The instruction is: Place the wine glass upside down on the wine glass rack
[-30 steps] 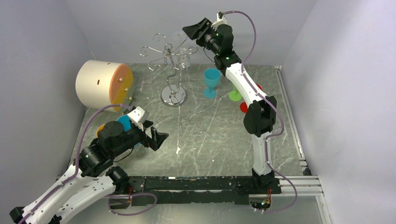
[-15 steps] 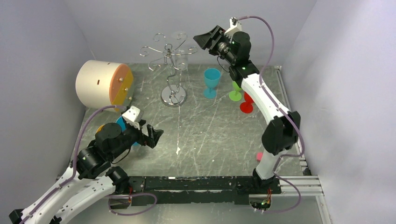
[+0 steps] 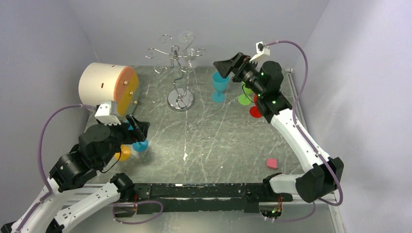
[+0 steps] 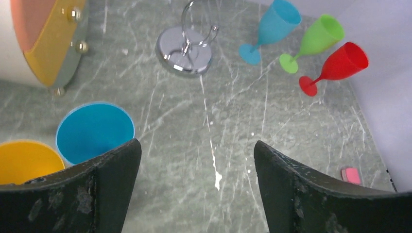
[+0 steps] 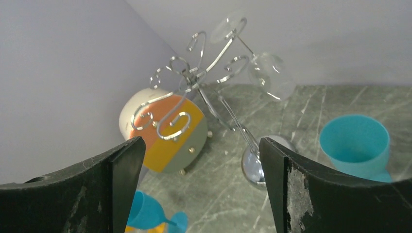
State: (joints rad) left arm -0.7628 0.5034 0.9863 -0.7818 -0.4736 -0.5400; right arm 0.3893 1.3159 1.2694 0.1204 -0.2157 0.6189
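Hanging bowl-down on the wine glass rack, 2 o'clock arm — wine glass; placement looks done. Right gripper, left gripper — jaws wide, empty; only retreat left.

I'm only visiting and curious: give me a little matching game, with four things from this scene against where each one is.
Things:
1. clear wine glass
2. red plastic goblet
3. small pink block
4. cream cylinder with an orange end

Places:
A. lying alone at the near right
B. hanging upside down from the silver wire rack
C. on its side at the far left
D. standing beside the green plastic goblet

Pairs: 1-B, 2-D, 3-A, 4-C.
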